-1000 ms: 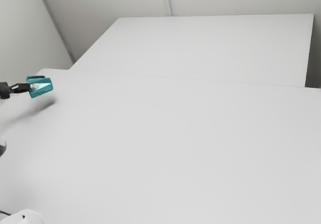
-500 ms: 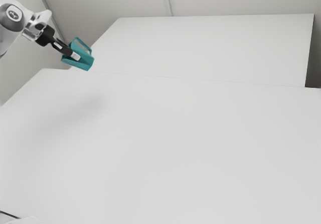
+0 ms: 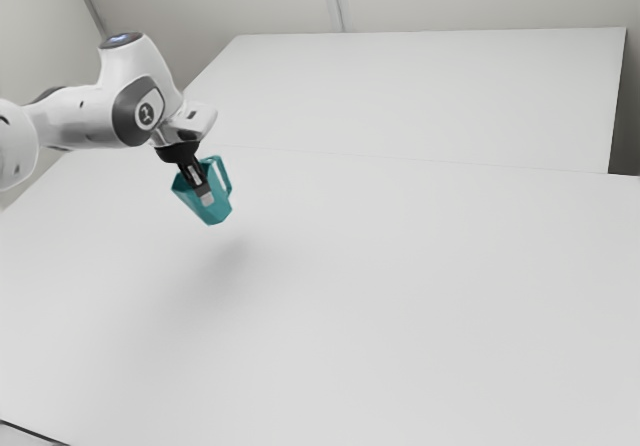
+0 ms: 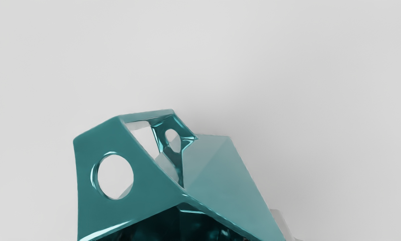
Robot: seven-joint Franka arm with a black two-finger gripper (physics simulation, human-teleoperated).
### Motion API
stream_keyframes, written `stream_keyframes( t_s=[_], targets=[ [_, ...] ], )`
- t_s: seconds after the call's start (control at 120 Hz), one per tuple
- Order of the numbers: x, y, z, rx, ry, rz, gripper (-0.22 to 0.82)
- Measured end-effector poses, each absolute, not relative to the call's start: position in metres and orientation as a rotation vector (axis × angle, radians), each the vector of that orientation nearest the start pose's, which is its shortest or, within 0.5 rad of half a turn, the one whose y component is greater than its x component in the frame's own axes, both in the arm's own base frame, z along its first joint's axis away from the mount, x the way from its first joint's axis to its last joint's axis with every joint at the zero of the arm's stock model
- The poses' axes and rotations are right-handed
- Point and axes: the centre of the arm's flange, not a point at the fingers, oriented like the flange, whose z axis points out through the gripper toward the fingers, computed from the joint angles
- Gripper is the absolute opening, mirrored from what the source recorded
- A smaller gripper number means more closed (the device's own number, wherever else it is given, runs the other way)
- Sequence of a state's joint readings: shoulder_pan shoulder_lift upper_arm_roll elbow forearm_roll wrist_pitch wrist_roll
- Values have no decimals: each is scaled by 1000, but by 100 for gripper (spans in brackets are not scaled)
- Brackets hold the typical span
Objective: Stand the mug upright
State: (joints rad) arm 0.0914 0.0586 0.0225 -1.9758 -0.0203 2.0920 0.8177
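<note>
The teal mug (image 3: 217,213) is held in the air above the pale counter (image 3: 400,296), near the exterior view's left side, and its soft shadow (image 3: 228,256) falls on the counter beneath it. The jaws (image 3: 206,197) are closed on the mug, one light-tipped finger lying against its outer wall; whether they span the whole body or pinch one wall, I cannot tell. The mug leans rather than standing upright: its base points down and toward the exterior view's right, its mouth up toward the hand, and its handle (image 3: 226,179) is on the exterior view's right. In the wrist view, the dark inside of the mug faces the camera, with the angular handle, pierced by a round hole, beside the mouth. The white arm (image 3: 85,116) reaches in from the exterior view's left, its hand angled downward. A dark cable (image 3: 35,434) crosses the exterior view's lower left corner.
</note>
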Motion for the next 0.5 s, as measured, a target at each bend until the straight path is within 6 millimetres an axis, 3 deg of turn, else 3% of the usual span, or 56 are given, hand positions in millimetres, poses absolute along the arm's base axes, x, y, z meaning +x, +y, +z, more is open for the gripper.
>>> stream_keyframes(
  t_s=[0.317, 0.5],
  targets=[
    [521, 90, 392, -2941, 883, -36, -18],
    [515, 87, 379, -2916, 844, -89, -18]
  ],
)
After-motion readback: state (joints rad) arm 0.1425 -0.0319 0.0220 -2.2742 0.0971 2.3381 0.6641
